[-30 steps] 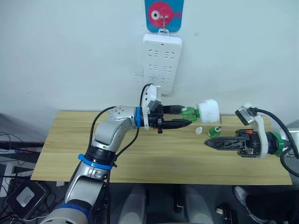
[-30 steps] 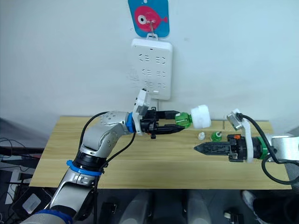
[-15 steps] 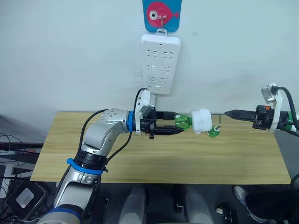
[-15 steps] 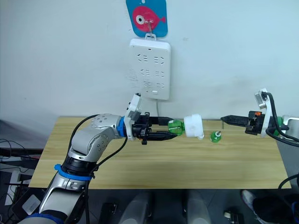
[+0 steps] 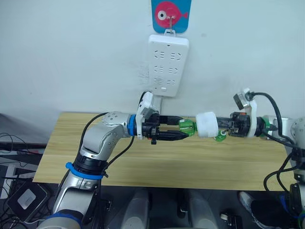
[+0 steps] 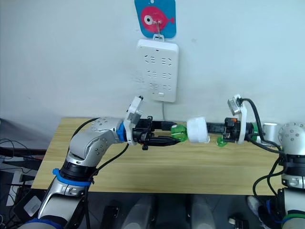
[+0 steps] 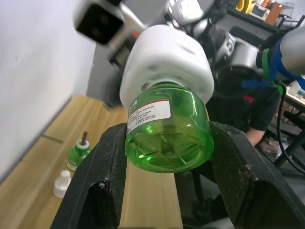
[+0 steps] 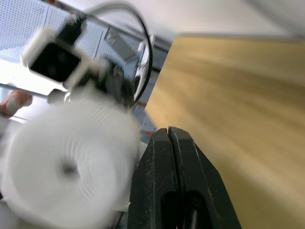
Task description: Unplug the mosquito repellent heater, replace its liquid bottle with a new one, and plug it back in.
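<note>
Grip on the new one [image 7: 167, 136] by the left gripper [image 5: 185, 128], black fingers [image 7: 102, 186] pressed against both sides of its green body. Held level and well above the wooden table [image 5: 143, 162], just in front of the wall. Capless, neck seated in the green-ringed base of the mosquito repellent heater [image 5: 206, 124], so that bottle and white unit lie in one horizontal line. Opposite, at the far side of the heater, the right gripper [image 6: 210, 128], its two fingers closed flat against each other with nothing between them, tips close by the white shell; cannot tell whether touching.

Below the right gripper, upright on the table near its back edge, its liquid bottle [image 7: 77, 155], bare wick rod sticking up from the neck. Just beside it, on the wood, a small white cap [image 7: 62, 183]. On the wall above, a long white power strip [image 5: 167, 65], hung from a hook on a blue card with a pink fish [image 5: 170, 9].
</note>
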### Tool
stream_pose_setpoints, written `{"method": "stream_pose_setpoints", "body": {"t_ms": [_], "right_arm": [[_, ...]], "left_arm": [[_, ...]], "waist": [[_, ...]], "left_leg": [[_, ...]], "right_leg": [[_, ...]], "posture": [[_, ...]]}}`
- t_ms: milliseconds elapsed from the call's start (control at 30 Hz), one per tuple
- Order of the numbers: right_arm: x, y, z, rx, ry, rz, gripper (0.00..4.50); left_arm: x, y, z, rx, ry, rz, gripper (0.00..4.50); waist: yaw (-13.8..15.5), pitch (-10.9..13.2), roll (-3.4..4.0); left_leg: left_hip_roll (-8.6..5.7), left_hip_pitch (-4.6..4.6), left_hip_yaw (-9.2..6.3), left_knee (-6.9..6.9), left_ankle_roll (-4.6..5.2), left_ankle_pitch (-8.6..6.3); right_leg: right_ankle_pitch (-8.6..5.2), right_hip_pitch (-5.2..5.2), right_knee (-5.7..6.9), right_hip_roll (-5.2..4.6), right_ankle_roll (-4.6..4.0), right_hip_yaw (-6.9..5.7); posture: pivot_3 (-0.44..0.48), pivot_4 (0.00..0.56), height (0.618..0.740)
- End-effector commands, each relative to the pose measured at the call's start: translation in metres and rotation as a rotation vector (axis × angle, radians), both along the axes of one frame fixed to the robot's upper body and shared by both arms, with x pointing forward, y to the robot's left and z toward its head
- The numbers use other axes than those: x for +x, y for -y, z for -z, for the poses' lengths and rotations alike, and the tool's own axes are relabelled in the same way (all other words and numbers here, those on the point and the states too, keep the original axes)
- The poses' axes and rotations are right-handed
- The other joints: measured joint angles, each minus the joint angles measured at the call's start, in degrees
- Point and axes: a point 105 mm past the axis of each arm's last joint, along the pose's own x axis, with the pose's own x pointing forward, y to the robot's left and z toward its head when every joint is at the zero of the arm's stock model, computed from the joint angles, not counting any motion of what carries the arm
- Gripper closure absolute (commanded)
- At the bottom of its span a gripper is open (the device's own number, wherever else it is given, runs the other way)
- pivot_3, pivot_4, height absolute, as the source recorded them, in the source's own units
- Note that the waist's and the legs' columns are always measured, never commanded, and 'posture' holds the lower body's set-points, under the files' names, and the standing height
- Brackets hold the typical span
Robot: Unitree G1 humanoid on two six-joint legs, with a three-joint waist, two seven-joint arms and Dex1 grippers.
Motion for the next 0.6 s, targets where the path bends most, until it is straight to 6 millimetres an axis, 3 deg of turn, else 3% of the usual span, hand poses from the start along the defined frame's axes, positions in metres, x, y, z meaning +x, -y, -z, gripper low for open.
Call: {"method": "stream_pose_setpoints", "body": {"t_ms": [33,200,467,600], "right_arm": [[-0.020,-0.006,-0.018,0.046,0.045,-0.081,4.48],[-0.035,-0.007,-0.025,0.057,0.045,-0.132,4.48],[-0.036,-0.020,-0.068,0.140,0.130,-0.191,4.48],[0.000,-0.027,-0.074,0.091,0.196,-0.012,4.48]], "left_arm": [[0.003,0.002,-0.007,-0.020,0.036,-0.023,2.27],[0.007,0.001,-0.003,-0.014,0.043,-0.043,2.27],[0.004,0.003,0.005,0.013,0.053,-0.028,2.27],[0.003,0.004,0.005,0.017,0.055,-0.017,2.27]], "waist": [[-0.07,0.00,0.00],[-0.24,0.00,0.00],[-0.33,0.00,0.00],[-0.44,0.00,-0.01]], "left_leg": [[0.00,0.01,0.02,0.00,0.00,0.00],[0.01,0.05,0.04,0.00,0.01,0.00],[0.01,0.07,0.09,0.00,0.01,0.00],[0.02,0.06,0.11,0.00,0.02,-0.01]], "right_leg": [[0.00,-0.01,0.01,0.00,0.00,0.02],[0.00,0.00,0.07,0.01,0.00,0.02],[0.00,0.00,0.06,0.01,0.00,0.04],[0.00,0.00,0.07,0.01,0.00,0.04]], "posture": [[0.064,0.273,0.740],[0.061,0.276,0.740],[0.047,0.277,0.740],[0.045,0.279,0.740]]}}
